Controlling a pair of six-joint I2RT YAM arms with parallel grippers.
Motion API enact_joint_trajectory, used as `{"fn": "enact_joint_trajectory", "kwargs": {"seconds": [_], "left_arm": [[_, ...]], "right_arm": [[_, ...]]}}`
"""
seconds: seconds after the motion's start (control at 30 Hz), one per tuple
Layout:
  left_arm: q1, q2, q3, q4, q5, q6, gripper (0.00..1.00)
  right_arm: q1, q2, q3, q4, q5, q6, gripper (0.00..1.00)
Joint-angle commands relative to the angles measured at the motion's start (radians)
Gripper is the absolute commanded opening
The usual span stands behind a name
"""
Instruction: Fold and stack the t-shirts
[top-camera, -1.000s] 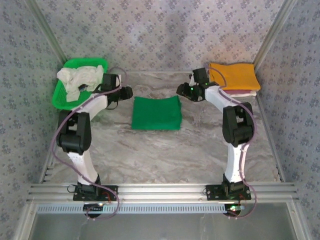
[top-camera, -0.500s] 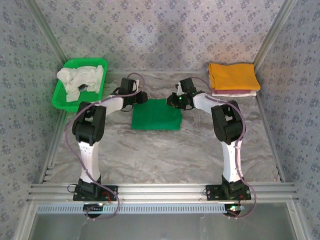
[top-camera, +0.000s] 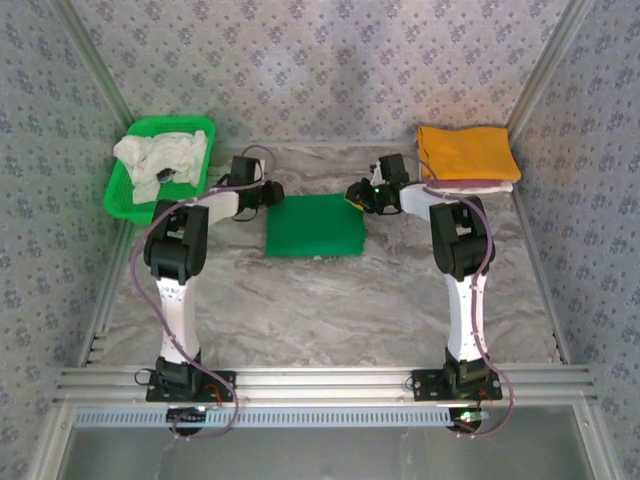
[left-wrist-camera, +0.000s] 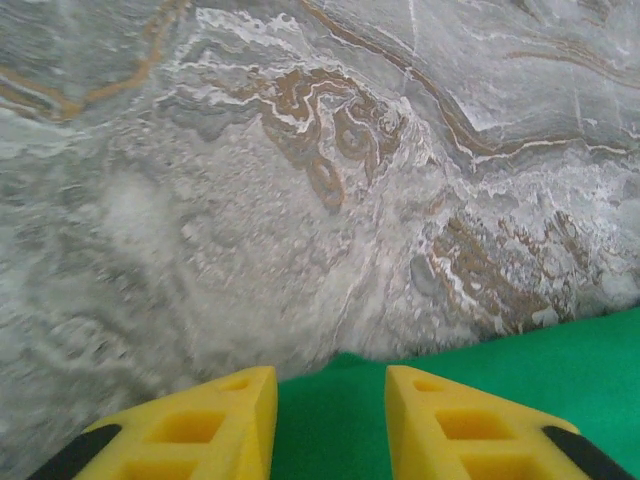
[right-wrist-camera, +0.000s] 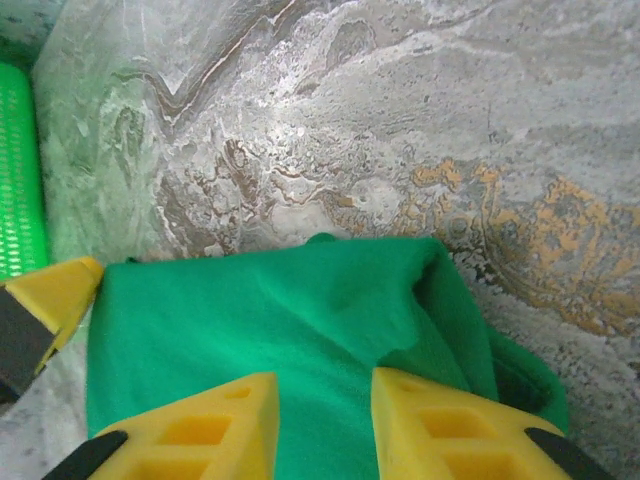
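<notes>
A bright green t-shirt (top-camera: 315, 226) lies folded into a flat rectangle in the middle of the table. My left gripper (top-camera: 272, 192) hovers at its far left corner, jaws open, with green cloth (left-wrist-camera: 420, 400) lying flat under the gap of the left gripper (left-wrist-camera: 330, 385). At the far right corner sits my right gripper (top-camera: 352, 195), also open; the shirt (right-wrist-camera: 290, 320) spreads flat below the right gripper (right-wrist-camera: 325, 390), with a small raised fold at the corner. An orange-yellow t-shirt (top-camera: 466, 152) tops a folded stack at the back right.
A green mesh basket (top-camera: 125, 195) with crumpled whitish shirts (top-camera: 160, 158) stands at the back left; its edge (right-wrist-camera: 18, 180) appears in the right wrist view. Pale folded shirts (top-camera: 495, 185) lie under the orange one. Patterned walls close in the back and both sides.
Both arms swung inward from the basket and the stack to the green shirt's far corners, then drew back slightly outward. The shirt lies a little squarer.
</notes>
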Motion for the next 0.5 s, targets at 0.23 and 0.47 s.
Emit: {"fn": "enact_joint_trajectory", "kwargs": {"seconds": [0.23, 0.47], "left_arm": [[-0.152, -0.360, -0.243, -0.093, -0.123, -0.010, 0.43], [-0.196, -0.357, -0.421, -0.050, -0.182, -0.042, 0.42]], "right_arm": [[0.069, -0.360, -0.250, -0.239, 0.215, -0.089, 0.60], [0.079, -0.284, -0.255, -0.281, 0.271, -0.121, 0.66]]}}
